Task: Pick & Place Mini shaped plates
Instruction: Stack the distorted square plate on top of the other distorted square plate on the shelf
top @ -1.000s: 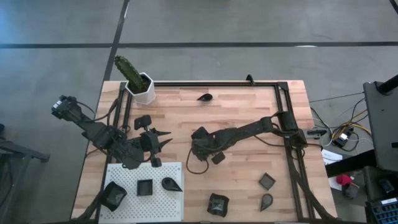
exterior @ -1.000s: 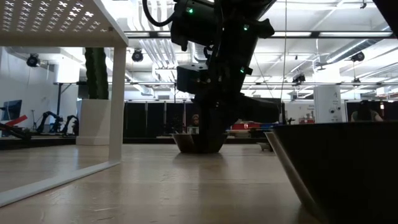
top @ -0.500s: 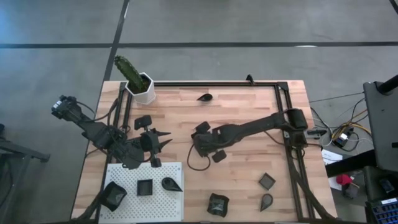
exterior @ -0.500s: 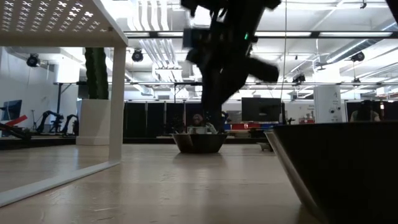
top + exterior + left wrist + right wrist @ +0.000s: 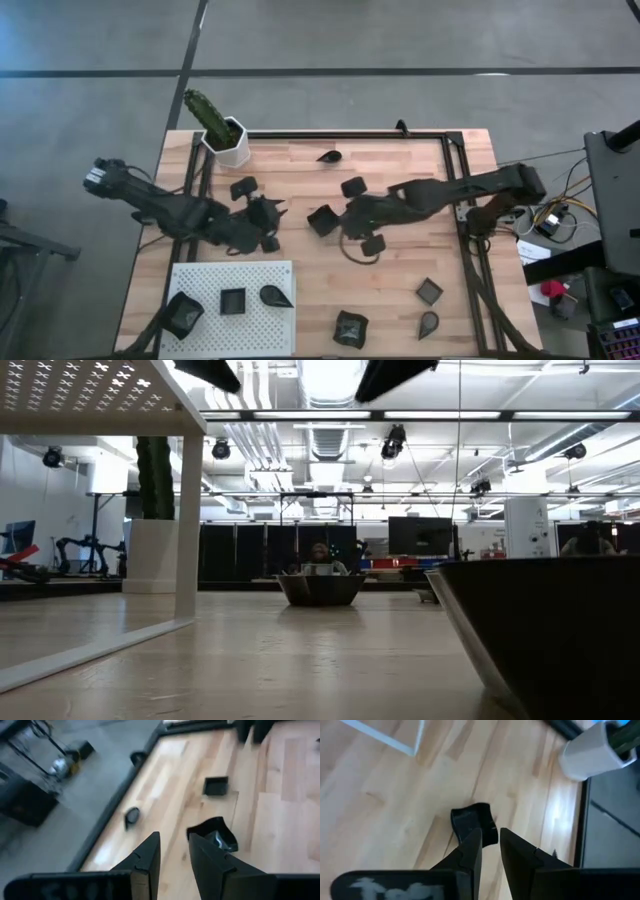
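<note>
A wavy-edged dark mini plate (image 5: 321, 220) (image 5: 320, 588) rests flat on the wood at mid-table, between my two grippers. My right gripper (image 5: 338, 218) (image 5: 490, 831) hovers just right of it, raised, fingers close together, with the plate (image 5: 470, 817) just past its tips. My left gripper (image 5: 275, 212) (image 5: 174, 837) is to its left, also raised with fingers close together, facing the plate (image 5: 216, 834). The white perforated board (image 5: 215, 280) carries three plates: wavy (image 5: 183, 313), square (image 5: 233, 301), teardrop (image 5: 275, 295).
Loose plates lie on the wood: a teardrop (image 5: 328, 156) near the far rail, a square (image 5: 429, 291), a teardrop (image 5: 428, 323) and a wavy one (image 5: 350, 328) near the front. The white cactus pot (image 5: 232, 143) stands at the far left corner. A black rail (image 5: 350, 133) borders the table.
My right gripper has risen off the wavy plate, out of the top of the low view, and drawn back toward the table's right as its arm folded. The plate has stayed where it was. My left gripper has moved toward the far edge and slightly right, nearer the plate.
</note>
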Robot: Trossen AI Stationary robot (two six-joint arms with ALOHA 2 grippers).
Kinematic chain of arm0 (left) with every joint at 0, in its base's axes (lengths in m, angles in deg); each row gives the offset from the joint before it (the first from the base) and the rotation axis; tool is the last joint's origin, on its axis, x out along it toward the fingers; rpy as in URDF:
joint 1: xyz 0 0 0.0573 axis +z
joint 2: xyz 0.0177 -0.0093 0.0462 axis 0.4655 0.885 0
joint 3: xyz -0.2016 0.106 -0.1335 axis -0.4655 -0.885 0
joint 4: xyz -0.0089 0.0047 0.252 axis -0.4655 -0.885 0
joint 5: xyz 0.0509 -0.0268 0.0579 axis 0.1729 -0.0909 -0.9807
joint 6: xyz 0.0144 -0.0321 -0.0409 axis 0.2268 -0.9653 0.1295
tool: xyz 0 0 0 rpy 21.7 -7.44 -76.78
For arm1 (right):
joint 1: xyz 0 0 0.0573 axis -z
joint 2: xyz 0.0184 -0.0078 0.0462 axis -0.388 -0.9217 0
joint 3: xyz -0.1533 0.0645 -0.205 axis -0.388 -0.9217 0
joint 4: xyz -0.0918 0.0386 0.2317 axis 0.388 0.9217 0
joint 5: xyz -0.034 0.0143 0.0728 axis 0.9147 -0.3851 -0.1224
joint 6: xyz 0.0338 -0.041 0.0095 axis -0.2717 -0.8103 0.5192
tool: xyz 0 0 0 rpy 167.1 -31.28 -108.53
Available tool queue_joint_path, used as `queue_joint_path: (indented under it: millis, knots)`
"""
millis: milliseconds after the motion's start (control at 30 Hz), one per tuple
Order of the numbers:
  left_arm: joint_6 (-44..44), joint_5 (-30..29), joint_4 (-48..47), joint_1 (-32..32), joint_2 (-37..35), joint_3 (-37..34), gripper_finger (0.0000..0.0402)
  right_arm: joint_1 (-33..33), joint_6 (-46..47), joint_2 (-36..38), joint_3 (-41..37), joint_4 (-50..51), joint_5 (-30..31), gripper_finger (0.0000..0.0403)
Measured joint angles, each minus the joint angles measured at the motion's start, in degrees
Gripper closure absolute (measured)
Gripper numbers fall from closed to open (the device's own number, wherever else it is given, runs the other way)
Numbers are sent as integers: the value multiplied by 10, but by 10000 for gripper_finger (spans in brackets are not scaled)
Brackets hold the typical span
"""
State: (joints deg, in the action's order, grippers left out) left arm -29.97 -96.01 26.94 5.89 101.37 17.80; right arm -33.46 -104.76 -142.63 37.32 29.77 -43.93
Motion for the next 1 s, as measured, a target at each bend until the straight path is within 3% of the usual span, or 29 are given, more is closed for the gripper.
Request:
queue_joint_path:
  millis: [367,867,1000]
  knots:
    - [46,197,132,108,85,-44,303,-15,17,88,-28,0,0,326]
    - [89,220,202,174,215,-44,303,-15,-9,114,-29,3,1,328]
    - [91,267,225,194,246,-44,303,-15,-19,112,-29,3,2,323]
